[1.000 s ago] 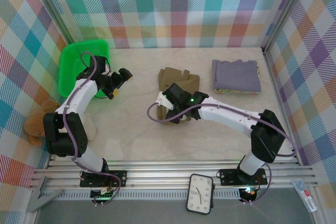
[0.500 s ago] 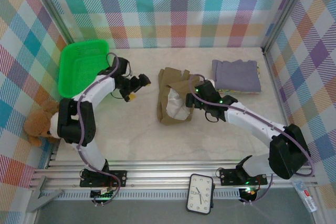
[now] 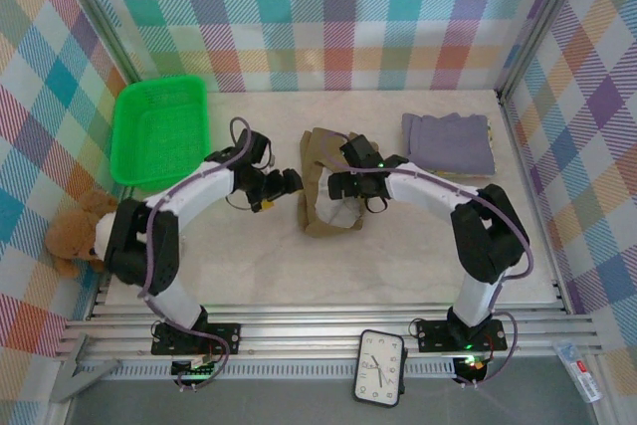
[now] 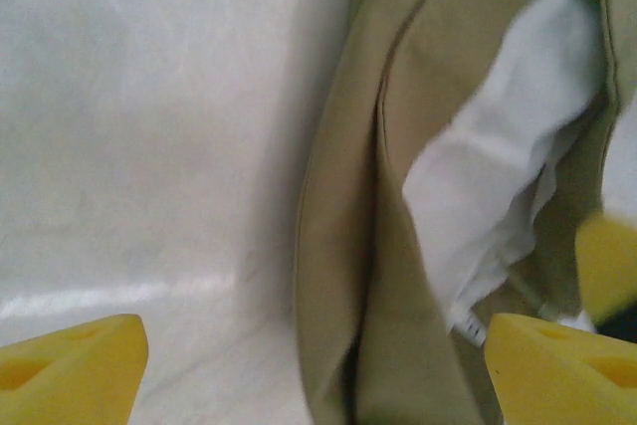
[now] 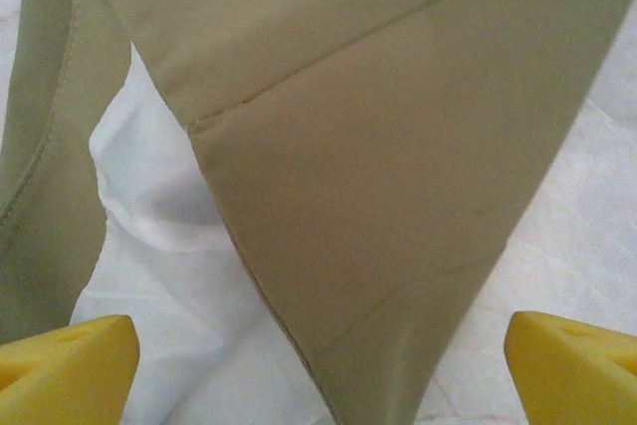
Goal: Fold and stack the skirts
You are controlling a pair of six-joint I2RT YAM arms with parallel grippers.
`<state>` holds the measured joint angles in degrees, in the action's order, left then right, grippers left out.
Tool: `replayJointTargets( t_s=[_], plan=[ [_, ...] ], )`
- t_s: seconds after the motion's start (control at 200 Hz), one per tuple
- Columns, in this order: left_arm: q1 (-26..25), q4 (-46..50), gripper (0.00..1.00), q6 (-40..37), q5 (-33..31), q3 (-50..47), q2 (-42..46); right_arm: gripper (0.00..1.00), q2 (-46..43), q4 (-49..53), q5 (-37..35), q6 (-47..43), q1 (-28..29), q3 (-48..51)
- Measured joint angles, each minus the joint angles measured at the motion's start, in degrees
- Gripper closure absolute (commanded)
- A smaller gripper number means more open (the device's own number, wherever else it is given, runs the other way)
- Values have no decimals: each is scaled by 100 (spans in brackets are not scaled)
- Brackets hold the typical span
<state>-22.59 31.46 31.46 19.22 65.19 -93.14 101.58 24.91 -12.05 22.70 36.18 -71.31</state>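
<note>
Skirts first. Looking down on the olive-khaki skirt (image 3: 317, 158), lying rumpled at the middle of the desk (image 3: 249, 266) with white lining (image 3: 343, 216) showing through an open fold. Noting the grey-lavender skirt (image 3: 448, 143), sitting folded flat near the back right corner, well apart from the khaki one. Seeing the left fingers (image 3: 282, 186) hanging just beside the khaki skirt's left edge, spreading wide and gripping nothing. In the left wrist view, finding 2 yellow pads (image 4: 70, 370) standing far apart at the lower corners, with the skirt's left edge lying between them. Seeing the right fingers (image 3: 336, 186) hovering over the same skirt, also gaping wide and clasping nothing. In the right wrist view, finding yellow pads at both lower corners, with khaki cloth and white lining lying below. Finding the green basket (image 3: 124, 136) sitting at the back left, showing its bare green floor. Spotting 1 teddy bear (image 3: 72, 236) slumping at the desk's left edge, beside the left arm.
</note>
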Motion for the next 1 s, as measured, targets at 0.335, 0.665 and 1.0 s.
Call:
replayJointTargets(
  t_s=[0.335,0.665,1.0],
  plan=[
    [-1578,-188,25,-1574,-874,-925,1641,1,-629,-240,179,498,-452,417],
    [-2358,-428,40,-2072,-1777,-931,785,1,-780,-181,785,861,-1086,199],
    [-2404,-894,78,-2260,-1974,-678,129,1,-98,-173,1652,1537,-1082,-195]
  ],
)
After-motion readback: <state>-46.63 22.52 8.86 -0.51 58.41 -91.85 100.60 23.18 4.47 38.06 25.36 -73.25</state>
